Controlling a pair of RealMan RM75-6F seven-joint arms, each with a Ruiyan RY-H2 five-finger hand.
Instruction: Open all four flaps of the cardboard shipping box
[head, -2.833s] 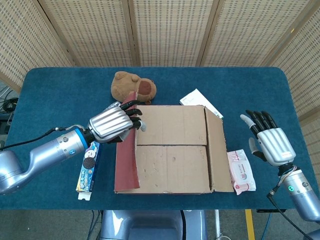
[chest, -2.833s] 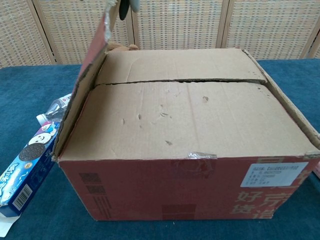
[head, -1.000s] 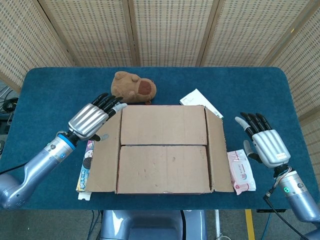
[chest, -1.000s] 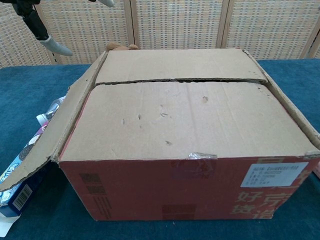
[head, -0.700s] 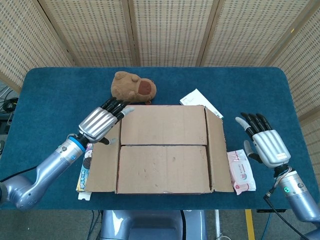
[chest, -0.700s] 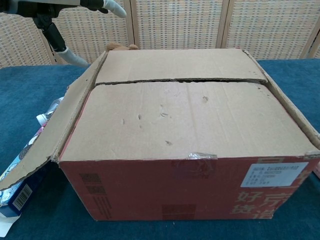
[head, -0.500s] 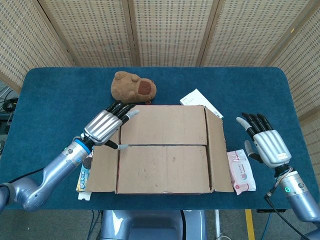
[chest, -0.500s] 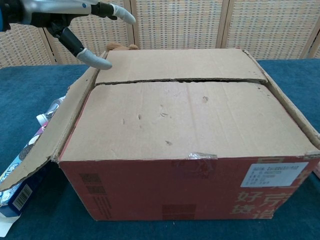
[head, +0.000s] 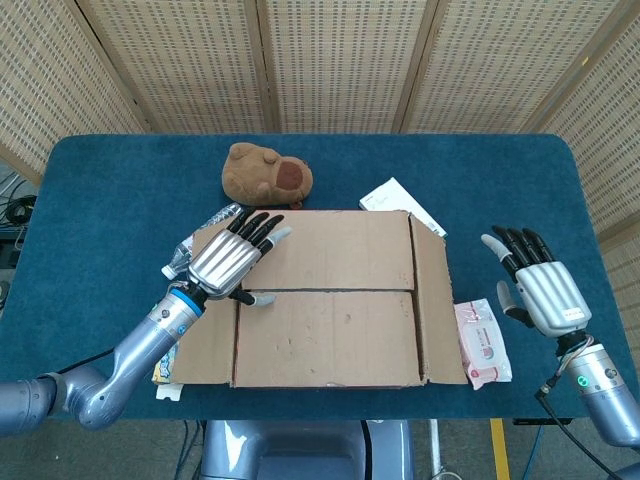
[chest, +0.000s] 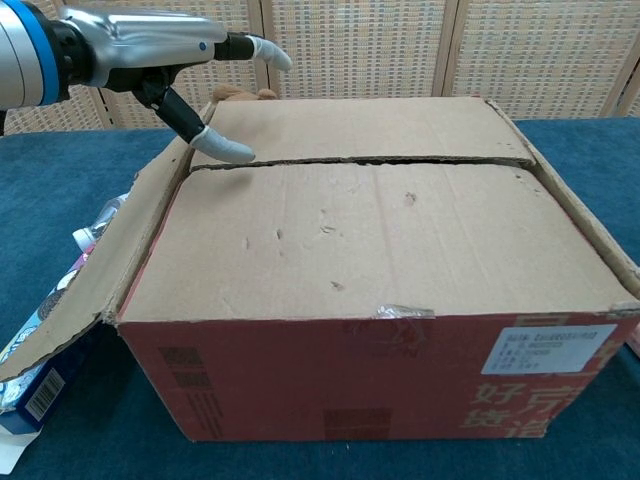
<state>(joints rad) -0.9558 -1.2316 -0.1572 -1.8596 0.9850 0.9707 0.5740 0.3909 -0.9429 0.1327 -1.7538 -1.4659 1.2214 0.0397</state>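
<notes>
The cardboard shipping box (head: 330, 295) (chest: 380, 260) sits at the table's front centre. Its two wide top flaps lie flat, meeting at a seam across the middle. The left side flap (head: 205, 335) (chest: 95, 275) is folded outward and slopes down. The right side flap (head: 440, 300) (chest: 590, 225) lies slightly raised along the right edge. My left hand (head: 228, 262) (chest: 165, 55) hovers flat, fingers spread, over the box's far left corner, its thumb tip by the seam. My right hand (head: 540, 285) is open, palm down, right of the box, holding nothing.
A brown plush toy (head: 266, 174) lies behind the box. A white paper (head: 400, 203) sticks out at the back right. A pink wipes pack (head: 482, 343) lies right of the box. A cookie box (chest: 35, 385) and a plastic bottle (head: 198, 236) lie left.
The left flap, held upright 2.8 s ago, has been let go and folded outward. My left hand has since moved right, over the box's top left corner. The right hand barely shifted.
</notes>
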